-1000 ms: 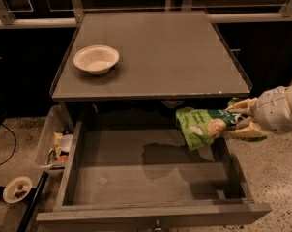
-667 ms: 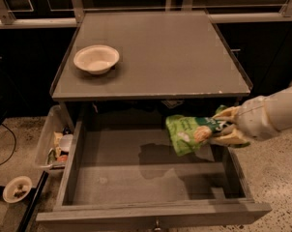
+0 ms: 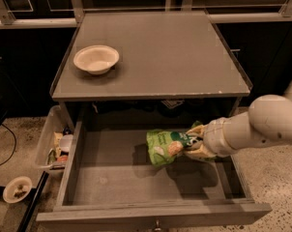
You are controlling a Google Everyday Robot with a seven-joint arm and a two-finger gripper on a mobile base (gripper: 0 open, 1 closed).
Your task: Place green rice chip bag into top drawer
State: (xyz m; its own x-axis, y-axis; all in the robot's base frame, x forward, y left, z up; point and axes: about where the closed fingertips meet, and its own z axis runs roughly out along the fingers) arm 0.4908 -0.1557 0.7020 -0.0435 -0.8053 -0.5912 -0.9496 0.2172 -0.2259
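Observation:
The green rice chip bag (image 3: 166,146) hangs over the open top drawer (image 3: 136,180), near its middle and a little toward the back. My gripper (image 3: 193,143) comes in from the right, shut on the bag's right end, holding it above the drawer's flat grey bottom. The bag casts a shadow on the drawer floor below it. The white arm (image 3: 262,127) reaches over the drawer's right wall.
A white bowl (image 3: 96,59) sits on the grey cabinet top (image 3: 184,52) at the left. A clear plastic bin of clutter (image 3: 56,146) stands on the floor left of the drawer. A small round dish (image 3: 17,189) lies on the floor at lower left.
My gripper has carried the bag leftward, from near the drawer's right side toward its middle, and slightly lower.

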